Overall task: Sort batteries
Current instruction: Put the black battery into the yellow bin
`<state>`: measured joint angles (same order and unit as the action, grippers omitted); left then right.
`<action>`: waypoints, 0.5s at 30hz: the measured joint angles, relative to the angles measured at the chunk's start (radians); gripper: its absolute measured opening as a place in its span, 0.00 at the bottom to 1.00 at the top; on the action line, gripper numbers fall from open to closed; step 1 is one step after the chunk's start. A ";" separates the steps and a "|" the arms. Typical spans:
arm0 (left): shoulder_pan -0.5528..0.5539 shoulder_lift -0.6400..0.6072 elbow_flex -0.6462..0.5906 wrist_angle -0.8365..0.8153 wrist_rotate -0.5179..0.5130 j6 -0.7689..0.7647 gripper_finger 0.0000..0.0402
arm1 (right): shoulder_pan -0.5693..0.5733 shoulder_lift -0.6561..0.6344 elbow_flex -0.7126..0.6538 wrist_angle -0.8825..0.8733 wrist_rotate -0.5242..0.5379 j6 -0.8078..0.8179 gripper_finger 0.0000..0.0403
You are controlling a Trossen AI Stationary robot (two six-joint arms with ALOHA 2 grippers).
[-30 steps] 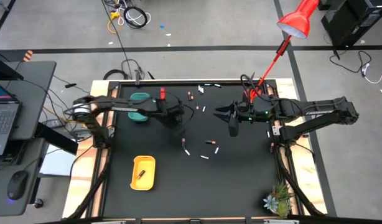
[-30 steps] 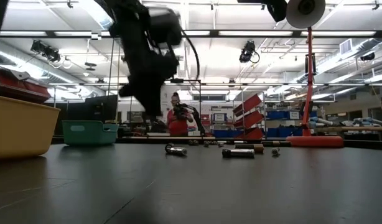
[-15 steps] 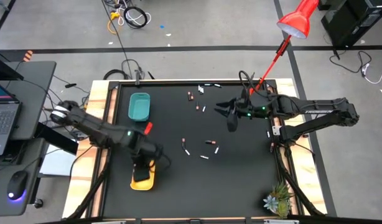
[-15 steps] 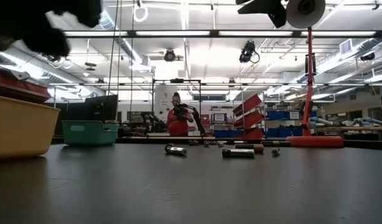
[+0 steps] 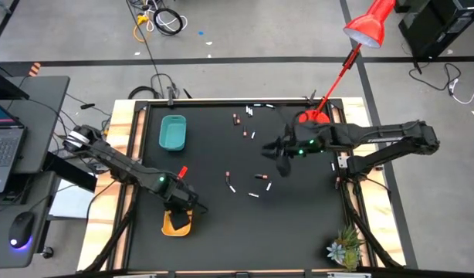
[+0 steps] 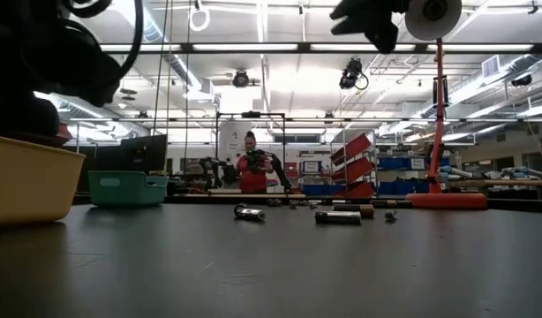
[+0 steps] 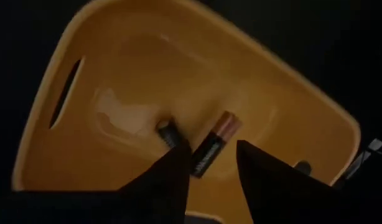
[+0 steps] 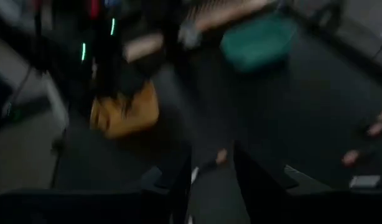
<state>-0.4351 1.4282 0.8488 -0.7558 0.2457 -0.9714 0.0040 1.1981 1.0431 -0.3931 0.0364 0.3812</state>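
My left gripper [image 5: 179, 210] hangs open over the yellow tray [image 5: 175, 225] near the table's front left, pointing steeply down. In its wrist view a dark battery with a copper end [image 7: 211, 148] lies in the tray between the fingertips, and a second dark battery [image 7: 168, 132] lies beside it. I cannot tell whether a finger touches either. My right gripper [image 5: 279, 154] hovers open above the table's middle right with nothing between its fingers. Several loose batteries [image 5: 260, 177] lie on the black mat below it, and more [image 5: 238, 119] lie at the far edge.
A teal tray [image 5: 173, 132] stands at the far left of the mat. A red lamp's base [image 5: 308, 117] stands at the far right, behind my right arm. A small plant [image 5: 345, 249] sits at the near right corner. In the room beyond, a person [image 6: 253, 168] stands.
My left gripper has swung from beside the teal tray toward the table's near left and down over the yellow tray, tipping steeper. My right gripper has dipped a little and tipped further down.
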 joint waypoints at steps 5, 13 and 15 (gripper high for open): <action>0.006 -0.012 0.058 0.001 -0.018 0.000 0.38 | 0.022 0.031 0.000 -0.070 -0.015 0.008 0.35; 0.062 -0.018 0.234 0.006 -0.171 0.025 0.39 | 0.042 0.023 0.000 -0.170 -0.014 -0.048 0.35; 0.101 -0.019 0.254 0.008 -0.256 0.024 0.39 | 0.042 0.029 0.000 -0.178 -0.014 -0.052 0.35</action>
<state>-0.3345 1.4094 1.1031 -0.7482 -0.0106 -0.9469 0.0456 1.2275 1.0431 -0.5711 0.0223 0.3294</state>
